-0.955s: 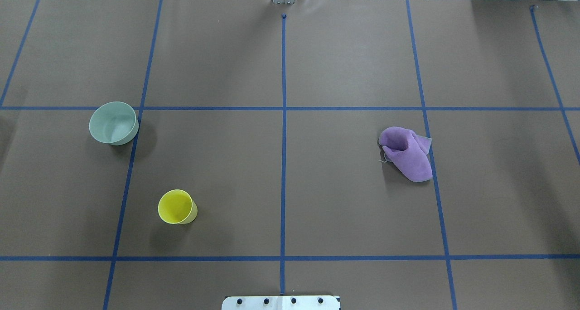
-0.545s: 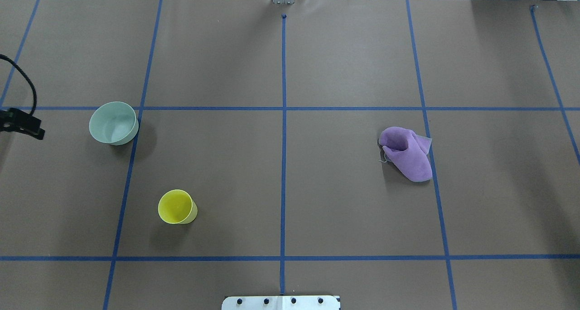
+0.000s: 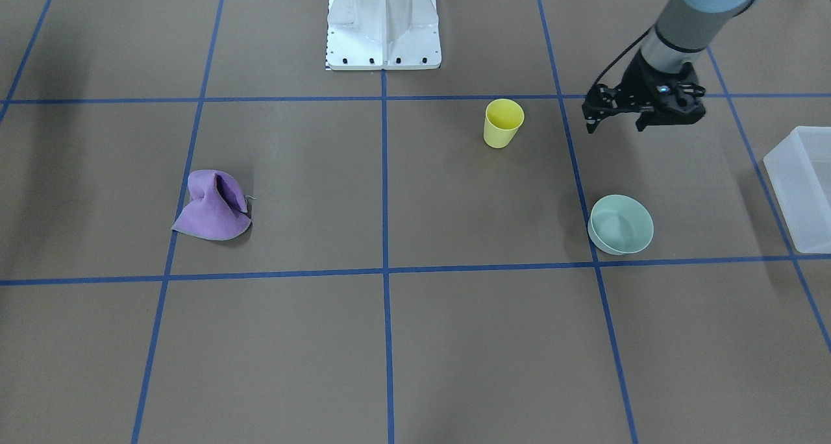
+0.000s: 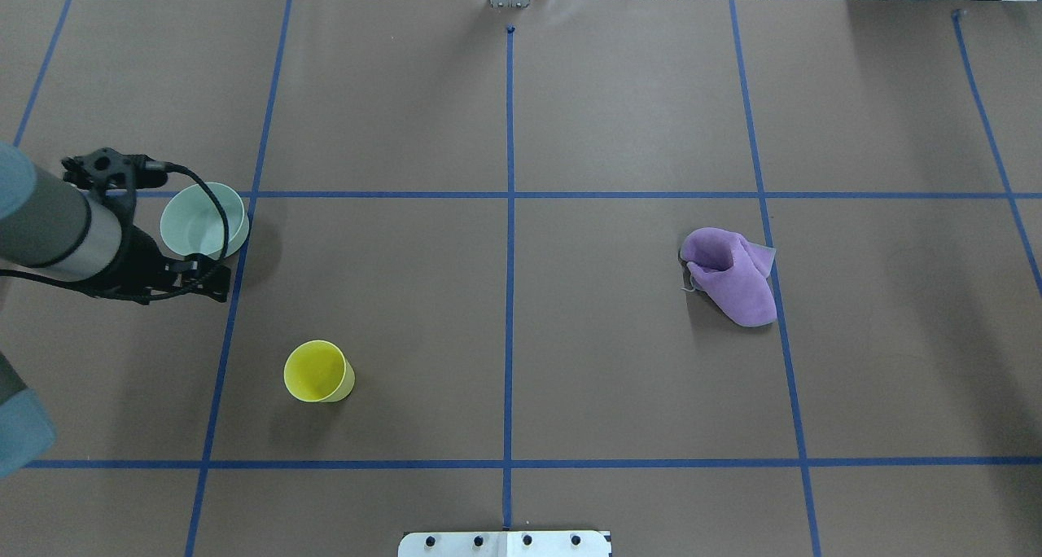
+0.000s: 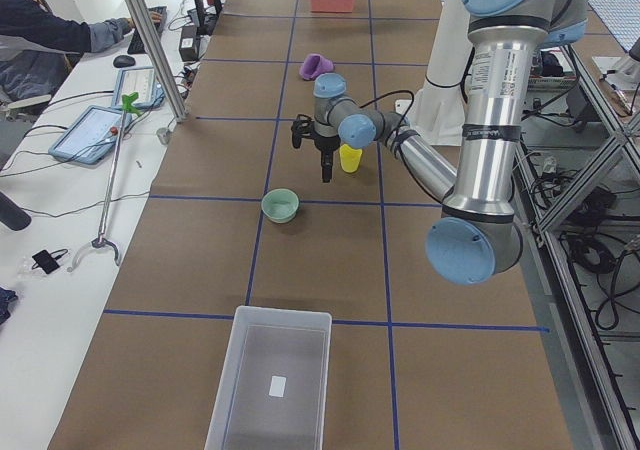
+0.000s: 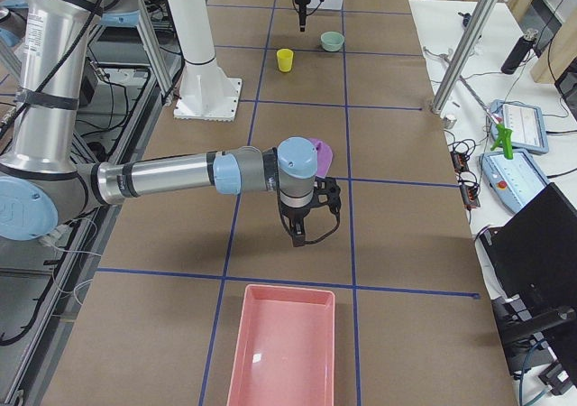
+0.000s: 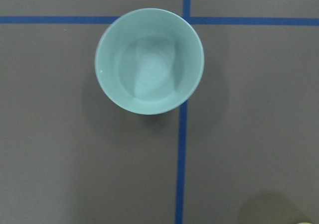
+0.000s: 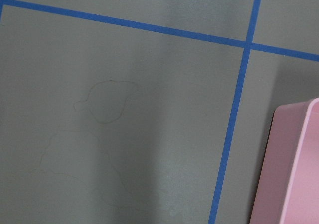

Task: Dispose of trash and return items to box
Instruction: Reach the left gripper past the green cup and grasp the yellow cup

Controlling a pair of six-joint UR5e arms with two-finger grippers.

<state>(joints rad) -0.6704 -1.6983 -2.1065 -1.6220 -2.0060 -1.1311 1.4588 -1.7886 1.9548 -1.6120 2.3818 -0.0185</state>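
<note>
The mint-green bowl [image 4: 203, 221] stands upright on the table's left side; it also shows in the front view [image 3: 621, 224] and fills the top middle of the left wrist view [image 7: 149, 59]. The pale-yellow cup [image 4: 317, 371] stands upright nearer the robot [image 3: 503, 123]. My left gripper [image 3: 615, 124] [image 4: 203, 284] hangs open and empty above the table, just on the robot's side of the bowl. The frosted-white box [image 3: 789, 197] sits empty at the table's far left end [image 5: 280, 312]. My right gripper [image 6: 306, 235] shows only in the exterior right view; it hangs empty, but I cannot tell whether it is open.
A purple cloth [image 4: 730, 274] lies crumpled right of centre. An empty pink tray [image 6: 281, 352] sits at the table's right end, its edge in the right wrist view [image 8: 294, 174]. The white pedestal [image 3: 383, 25] stands at the near edge.
My left arm has come in from the left edge and moved right, to just beside the bowl. The bowl, cup and cloth have not moved.
</note>
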